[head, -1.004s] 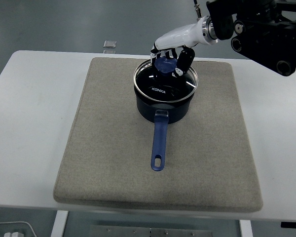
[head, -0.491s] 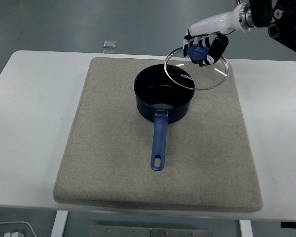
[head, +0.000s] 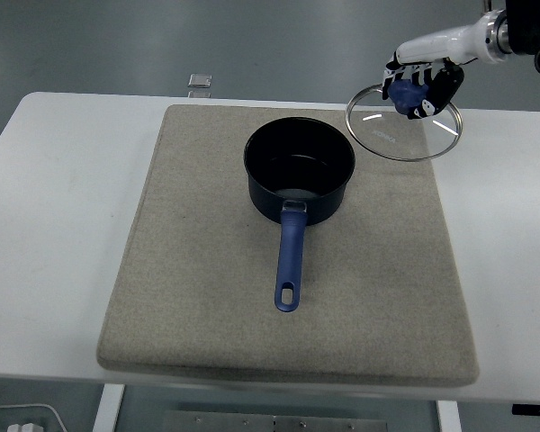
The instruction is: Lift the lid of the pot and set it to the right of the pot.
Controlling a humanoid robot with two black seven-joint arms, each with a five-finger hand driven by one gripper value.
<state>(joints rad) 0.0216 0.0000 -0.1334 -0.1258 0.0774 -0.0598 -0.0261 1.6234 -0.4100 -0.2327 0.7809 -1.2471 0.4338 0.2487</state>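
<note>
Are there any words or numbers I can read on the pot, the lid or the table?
There is small white print on the glass lid held up by the right hand, and it says KONKA.
Nothing is written on the pot, the mat or the table.

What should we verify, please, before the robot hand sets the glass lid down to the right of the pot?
1. Grip: right robot hand curled on the lid at its blue knob: ok.
2. Lid clear of the pot: ok.
3. Lid level: tilted, not ok.
4. Landing spot on the mat right of the pot bare: ok.
5. Height above the mat: cannot tell.
</note>
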